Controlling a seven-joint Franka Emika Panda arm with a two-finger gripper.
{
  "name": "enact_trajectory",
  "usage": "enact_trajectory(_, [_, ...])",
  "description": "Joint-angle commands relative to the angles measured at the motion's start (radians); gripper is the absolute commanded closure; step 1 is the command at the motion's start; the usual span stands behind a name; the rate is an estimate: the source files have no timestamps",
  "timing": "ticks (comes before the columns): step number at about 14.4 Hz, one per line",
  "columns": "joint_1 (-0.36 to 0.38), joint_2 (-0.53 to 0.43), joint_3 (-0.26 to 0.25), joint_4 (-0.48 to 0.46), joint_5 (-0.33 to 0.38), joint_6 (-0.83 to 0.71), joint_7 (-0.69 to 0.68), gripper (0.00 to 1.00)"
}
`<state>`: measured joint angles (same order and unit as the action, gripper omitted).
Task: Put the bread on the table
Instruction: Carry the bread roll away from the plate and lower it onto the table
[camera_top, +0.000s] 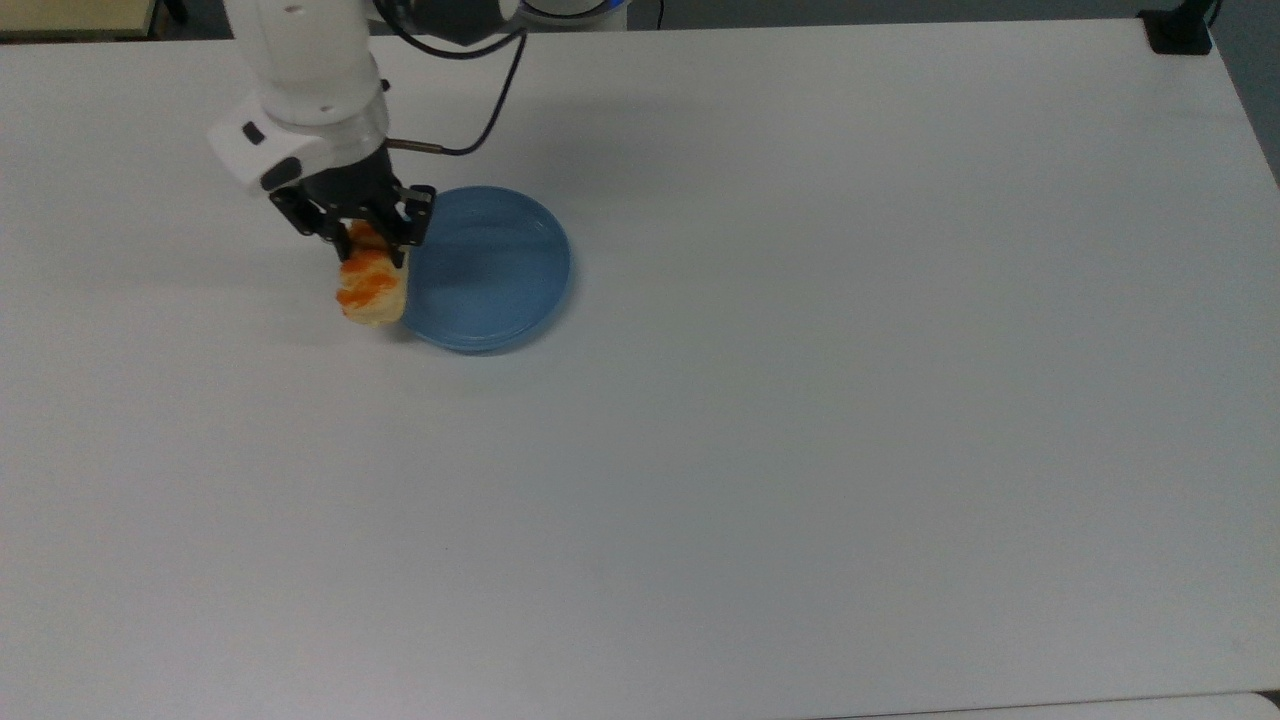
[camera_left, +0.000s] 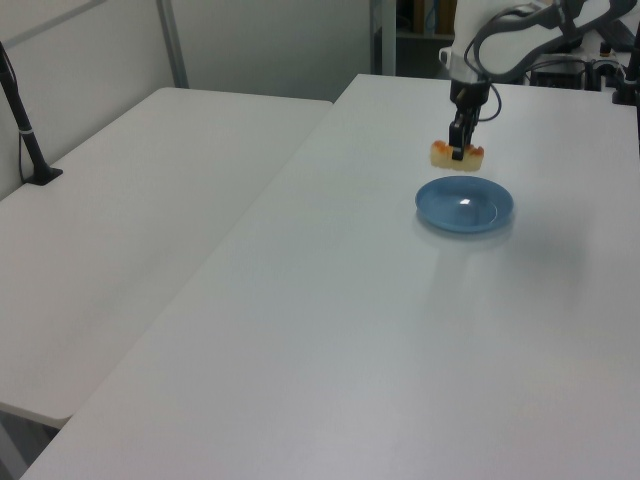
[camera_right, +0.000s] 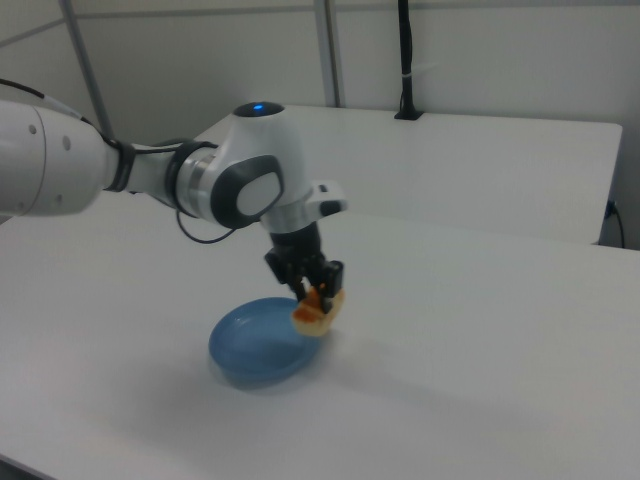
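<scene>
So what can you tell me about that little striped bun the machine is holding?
The bread is a small oblong bun, pale yellow with orange stripes across its top, and it looks soft. The gripper is shut on the middle of it, so it hangs clear of the table. In the left view it is up in the air, above and beyond the blue plate; in the top view it sits just past the plate's left rim. Nothing but the fingers touches it.
</scene>
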<state>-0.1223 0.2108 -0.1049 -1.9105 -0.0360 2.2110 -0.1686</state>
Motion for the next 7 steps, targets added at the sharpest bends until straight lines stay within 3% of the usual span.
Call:
enact_trajectory(1, [-0.069, 0.073, 0.001, 0.131, -0.007, -0.022, -0.075, 0.51])
enact_trajectory(7, [-0.201, 0.192, -0.001, 0.226, -0.018, 0.006, -0.213, 0.51])
